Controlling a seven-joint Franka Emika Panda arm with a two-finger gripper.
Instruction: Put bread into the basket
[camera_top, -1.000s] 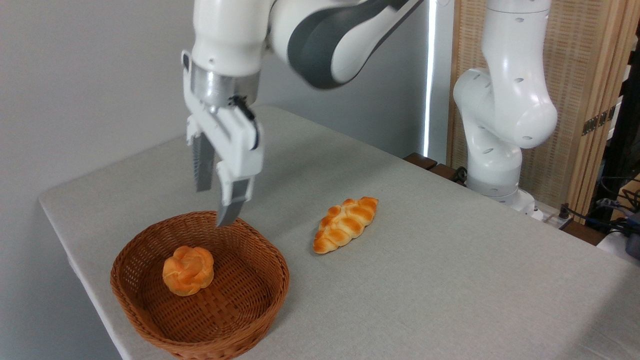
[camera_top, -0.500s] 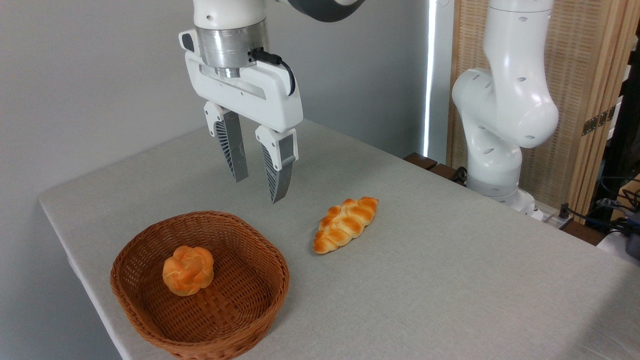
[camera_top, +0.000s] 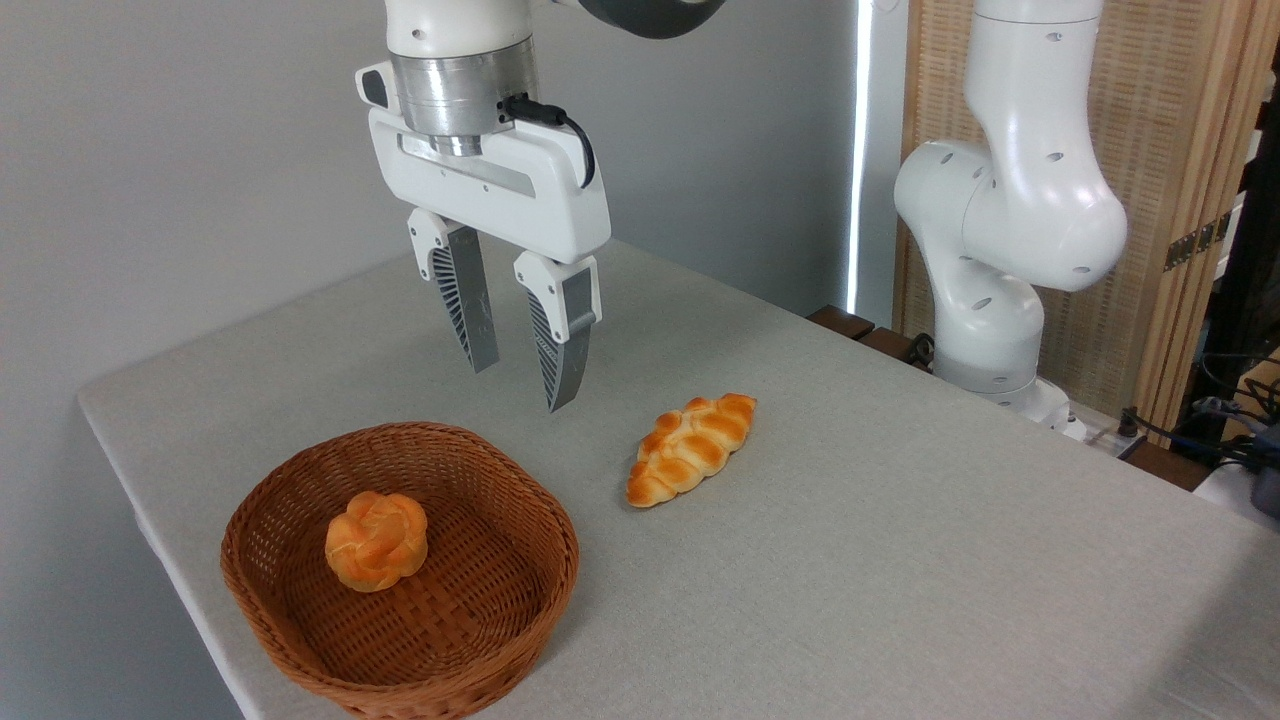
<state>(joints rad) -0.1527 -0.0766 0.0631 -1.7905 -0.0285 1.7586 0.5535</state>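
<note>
Basket (camera_top: 300, 640): brown woven wicker, shallow and rounded, at the left front of the table (camera_top: 900, 560), near its edge

Bread (camera_top: 376, 540): small round orange-golden bun with a knotted top, lying inside the basket on the woven floor, left of its middle, upright, touching nothing but the basket

Gripper (camera_top: 520, 385): white body on a metal wrist, pointing down, hanging in the air above the table just behind the basket's far rim; its two ribbed grey fingers (camera_top: 470, 320) stand apart with an empty gap between them, holding nothing

Loaf (camera_top: 690, 448): longer braided golden piece with pointed ends, lying on the grey tablecloth to the right of the basket, apart from it, set on a slant

Arm base (camera_top: 1000, 250): white jointed column at the far right edge of the table
</note>
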